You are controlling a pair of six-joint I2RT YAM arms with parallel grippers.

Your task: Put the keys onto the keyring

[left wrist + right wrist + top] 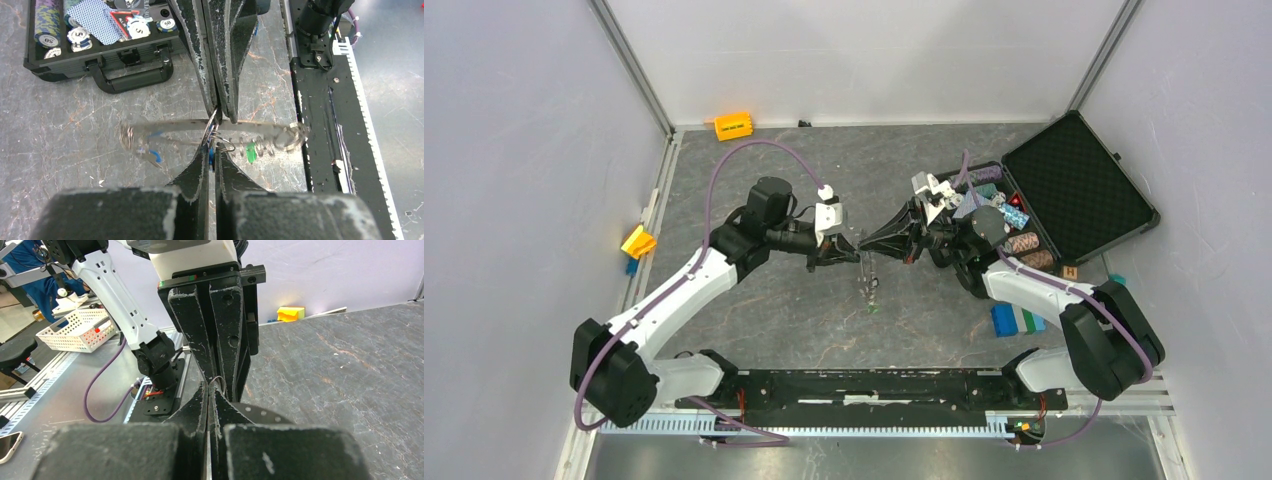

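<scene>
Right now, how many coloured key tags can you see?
3 in the left wrist view: blue tag on the left, blue tag between the left gripper's tips, green tag on the right. More may be hidden.

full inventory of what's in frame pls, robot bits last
keyring: one, silvery, mid-table between both grippers, blurred
keys: count unclear, blue and green tags, hanging at the keyring
case: one, black, open, far right
poker chips: many, mixed colours, in the case
orange block: one, orange, far edge
yellow block: one, yellow, left edge
left gripper: one, black, shut, blue tag between its tips
right gripper: one, black, shut on the keyring
</scene>
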